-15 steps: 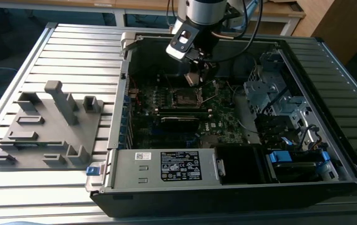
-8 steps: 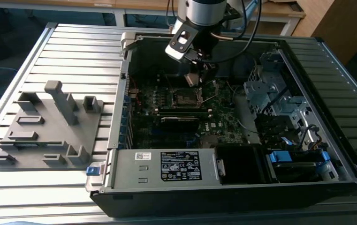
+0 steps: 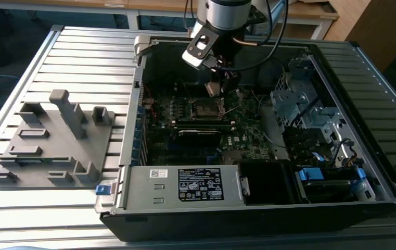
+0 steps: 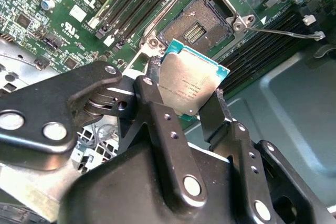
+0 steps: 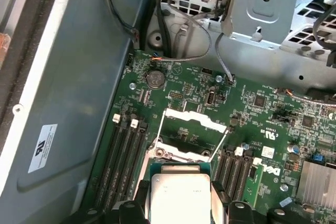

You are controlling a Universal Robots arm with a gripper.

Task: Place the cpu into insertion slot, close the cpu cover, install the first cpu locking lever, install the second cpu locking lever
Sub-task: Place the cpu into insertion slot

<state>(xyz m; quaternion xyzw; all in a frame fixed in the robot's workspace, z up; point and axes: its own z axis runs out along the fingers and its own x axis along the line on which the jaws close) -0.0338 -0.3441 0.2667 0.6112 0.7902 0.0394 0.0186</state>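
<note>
My gripper [image 3: 215, 86] is shut on the cpu [image 4: 193, 85], a flat square chip with a dull silver top. One black finger [image 4: 152, 85] presses each of two opposite edges. In the exterior view the cpu [image 3: 213, 89] hangs tilted inside the open computer case, just above the insertion slot [image 3: 208, 108]. The insertion slot [image 4: 202, 24] lies bare, its dark contact field exposed. The cpu cover [image 5: 189, 119] stands swung up at the right side of the slot [image 5: 181, 142]. A thin locking lever [image 5: 218, 145] is raised beside it, and another lever [image 4: 289, 32] sticks out sideways.
Long memory slots [image 5: 123, 156] flank the socket on both sides. A metal drive cage [image 3: 302, 99] fills the case at the exterior view's right, and a power supply [image 3: 183, 185] sits at its front. A grey fixture plate [image 3: 52, 140] lies outside the case at the left.
</note>
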